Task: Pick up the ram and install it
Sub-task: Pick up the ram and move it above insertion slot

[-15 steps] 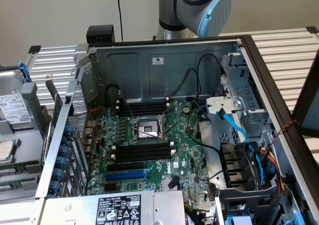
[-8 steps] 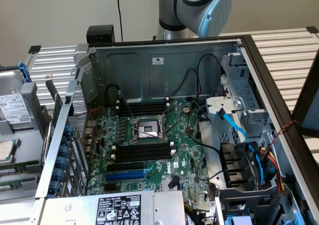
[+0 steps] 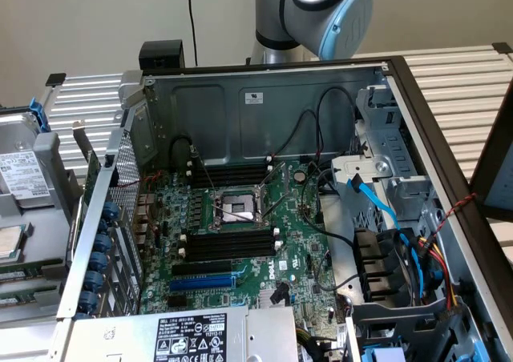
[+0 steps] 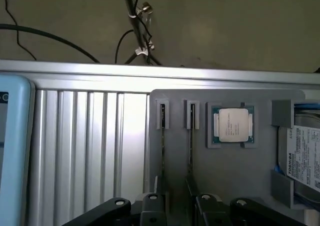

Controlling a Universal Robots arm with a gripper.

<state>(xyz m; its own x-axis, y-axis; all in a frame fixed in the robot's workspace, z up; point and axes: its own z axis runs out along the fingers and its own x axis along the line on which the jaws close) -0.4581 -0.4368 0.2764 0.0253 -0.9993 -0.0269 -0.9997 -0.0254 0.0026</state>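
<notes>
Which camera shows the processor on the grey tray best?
The wrist view: the processor lies whole and face-on in its grey tray. The exterior view catches just part of it, cut off at that view's left edge.

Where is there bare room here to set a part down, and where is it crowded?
Free: the ribbed table beside the grey holder tray, and the tray's bare plate next to the processor. Crowded: the two ram sticks stand close together, and cables tangle around the case's drive bays.

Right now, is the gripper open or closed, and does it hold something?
Gripper: open, holding nothing, close to the two ram sticks.
</notes>
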